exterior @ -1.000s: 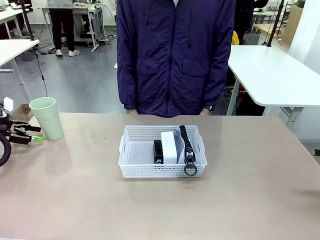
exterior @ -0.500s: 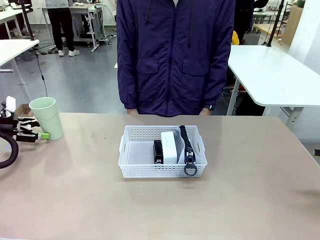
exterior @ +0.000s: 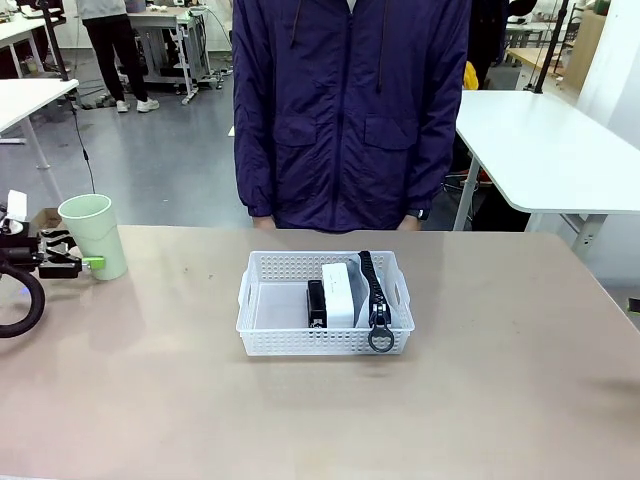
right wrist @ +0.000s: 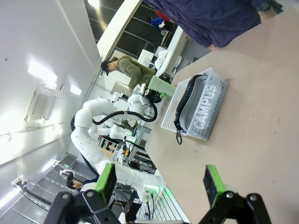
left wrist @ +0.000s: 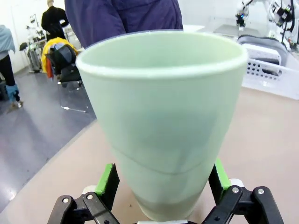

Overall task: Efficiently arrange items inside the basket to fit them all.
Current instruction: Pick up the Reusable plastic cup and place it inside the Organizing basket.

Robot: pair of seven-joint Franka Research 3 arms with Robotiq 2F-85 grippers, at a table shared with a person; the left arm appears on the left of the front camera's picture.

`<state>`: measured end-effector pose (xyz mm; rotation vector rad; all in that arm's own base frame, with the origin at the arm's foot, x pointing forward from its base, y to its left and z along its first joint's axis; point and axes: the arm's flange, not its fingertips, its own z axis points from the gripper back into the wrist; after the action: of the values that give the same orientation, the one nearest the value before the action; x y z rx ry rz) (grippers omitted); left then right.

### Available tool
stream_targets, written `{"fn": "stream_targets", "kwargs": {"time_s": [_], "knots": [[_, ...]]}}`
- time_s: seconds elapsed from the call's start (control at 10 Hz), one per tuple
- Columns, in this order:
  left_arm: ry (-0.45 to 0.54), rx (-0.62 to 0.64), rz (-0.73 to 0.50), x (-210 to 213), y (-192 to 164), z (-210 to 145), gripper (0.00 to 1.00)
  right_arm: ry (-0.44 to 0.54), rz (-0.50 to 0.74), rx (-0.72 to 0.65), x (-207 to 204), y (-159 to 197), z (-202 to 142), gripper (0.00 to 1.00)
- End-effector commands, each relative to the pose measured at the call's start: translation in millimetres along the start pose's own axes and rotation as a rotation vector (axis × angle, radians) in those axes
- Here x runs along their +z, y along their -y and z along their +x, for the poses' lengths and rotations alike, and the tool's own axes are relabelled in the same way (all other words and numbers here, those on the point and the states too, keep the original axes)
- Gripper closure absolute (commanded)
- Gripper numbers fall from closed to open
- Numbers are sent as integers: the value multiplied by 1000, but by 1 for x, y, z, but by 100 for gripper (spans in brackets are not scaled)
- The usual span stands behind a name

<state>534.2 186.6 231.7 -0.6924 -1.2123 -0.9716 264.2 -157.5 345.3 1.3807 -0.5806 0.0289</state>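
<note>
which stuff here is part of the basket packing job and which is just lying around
Part of the job:
basket
grey pouch
white box
stapler
green cup, between the open left gripper's pads

Lying about:
cardboard box behind the cup

cup (exterior: 93, 234): pale green
basket (exterior: 262, 335): white, lattice-perforated
box (exterior: 339, 294): white
stapler (exterior: 316, 303): black
pouch (right wrist: 198, 100): grey, black zipper

The pale green cup (left wrist: 163, 121) stands upright on the tan table (left wrist: 261, 140), between the left gripper's (left wrist: 163, 179) green pads (left wrist: 106, 182), which sit apart either side of its base. Beyond the cup, upper right, a corner of the white basket (left wrist: 271, 70) shows. Behind the cup stands a person in a dark blue jacket (left wrist: 126, 16).
</note>
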Motion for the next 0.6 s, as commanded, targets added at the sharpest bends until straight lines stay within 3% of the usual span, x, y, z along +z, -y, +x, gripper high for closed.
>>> {"fn": "stream_targets", "kwargs": {"time_s": [0.0,0.5], "knots": [[72,12,7,5,-2,9,0,14,12,-5,-1,-4,1,0],[184,48,-64,4,2,28,0,14,12,-5,-1,-4,1,0]]}}
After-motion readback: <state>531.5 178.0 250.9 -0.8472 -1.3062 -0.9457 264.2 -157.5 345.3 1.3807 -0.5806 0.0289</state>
